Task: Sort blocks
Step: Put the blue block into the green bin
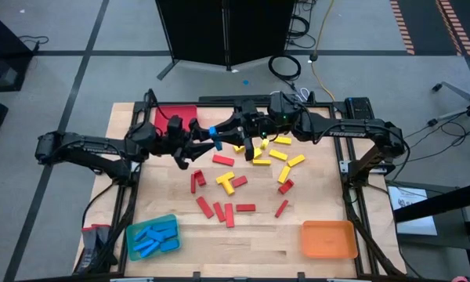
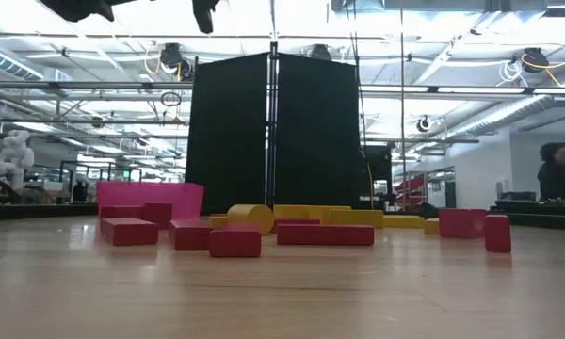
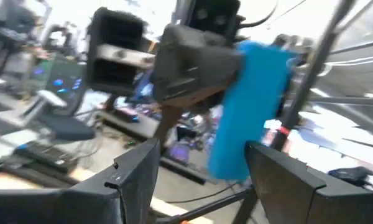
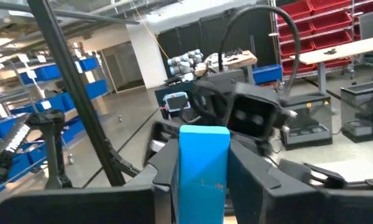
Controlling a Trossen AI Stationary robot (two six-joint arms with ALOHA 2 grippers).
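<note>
From above, the right gripper is holding a blue block over the worktop, facing the left gripper; red blocks and yellow blocks are lying below. At table height, red blocks are fronting a pink tray. The left wrist view is showing the left jaws apart. The right wrist view is showing the right jaws clamped on the blue block.
</note>
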